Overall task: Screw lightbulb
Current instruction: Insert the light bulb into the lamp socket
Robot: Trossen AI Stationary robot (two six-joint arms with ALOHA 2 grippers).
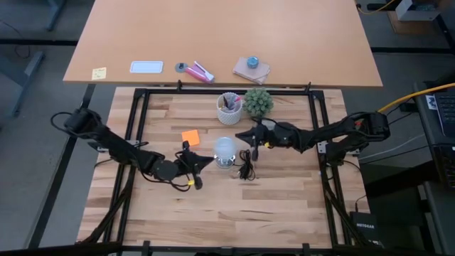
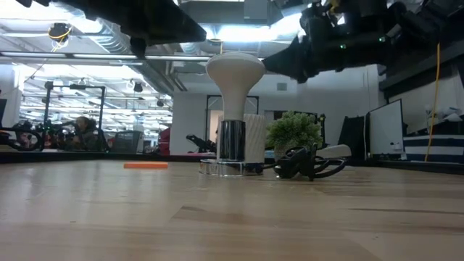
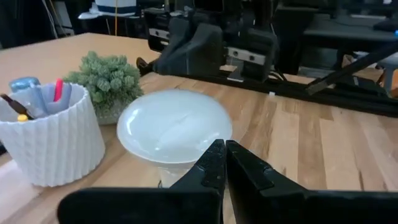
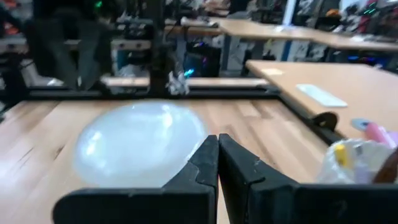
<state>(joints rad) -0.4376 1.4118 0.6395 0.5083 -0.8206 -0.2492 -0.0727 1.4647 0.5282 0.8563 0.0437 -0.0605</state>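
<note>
The frosted white lightbulb (image 1: 225, 148) stands upright, dome up, with its base in a shiny metal socket (image 2: 231, 141) on a round clear disc (image 2: 222, 169) at the table's middle. My left gripper (image 1: 210, 160) is shut and empty, just to the near left of the dome. In the left wrist view the dome (image 3: 173, 127) lies right beyond its fingertips (image 3: 224, 149). My right gripper (image 1: 239, 134) is shut and empty, just to the far right of the dome. In the right wrist view the dome (image 4: 138, 143) lies beyond its fingertips (image 4: 217, 144).
A coiled black cord (image 1: 247, 169) lies right of the socket. A white ribbed cup (image 1: 229, 108) with pens and a small green plant (image 1: 259, 102) stand behind the bulb. An orange note (image 1: 190, 137) lies to the bulb's left. Bare wood lies toward the near edge.
</note>
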